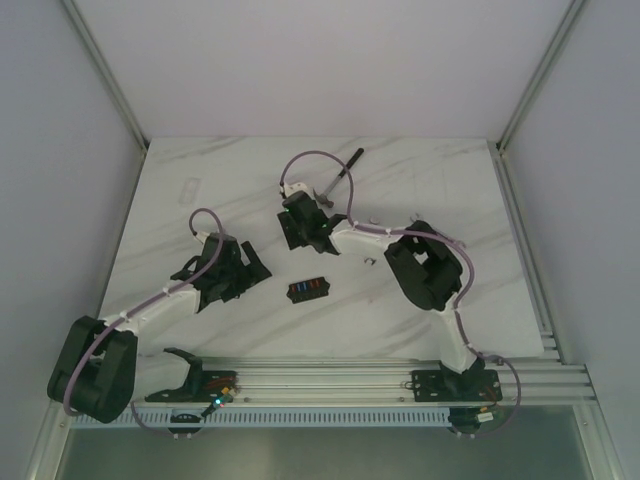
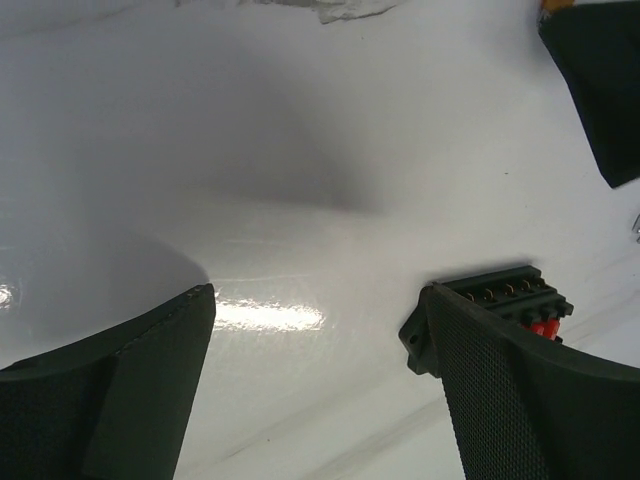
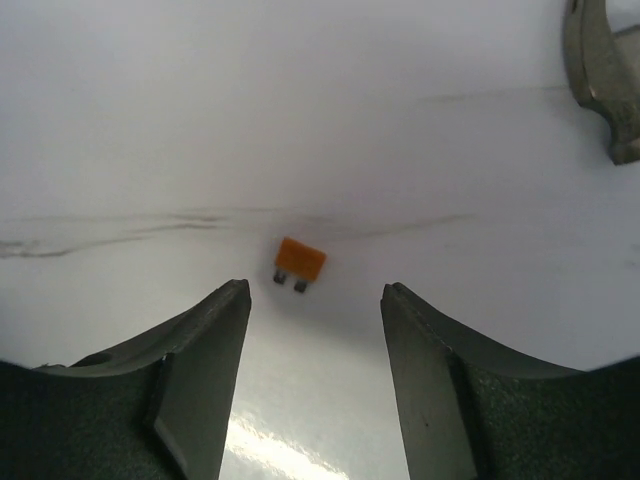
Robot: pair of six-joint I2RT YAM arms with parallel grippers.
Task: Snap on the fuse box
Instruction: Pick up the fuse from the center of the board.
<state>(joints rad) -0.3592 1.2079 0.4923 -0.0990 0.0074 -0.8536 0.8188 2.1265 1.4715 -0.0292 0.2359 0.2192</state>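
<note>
The fuse box [image 1: 308, 290], a small black box with a row of red, blue and orange fuses, lies on the white marble table [image 1: 450, 190] between the arms. My left gripper [image 1: 240, 272] is open just left of it. In the left wrist view the gripper [image 2: 318, 295] is empty, and the fuse box [image 2: 500, 290] shows partly behind the right finger [image 2: 520, 390]. My right gripper [image 1: 298, 232] is open beyond the box. In the right wrist view the gripper [image 3: 315, 288] hangs over a loose orange fuse [image 3: 299, 262] that lies just ahead of the fingertips.
A hammer [image 1: 340, 178] lies at the back beside the right gripper; its head shows in the right wrist view [image 3: 605, 80]. A small clear rectangular piece [image 1: 190, 190] lies at the back left. A tiny metal part [image 1: 368, 262] lies right of the fuse box.
</note>
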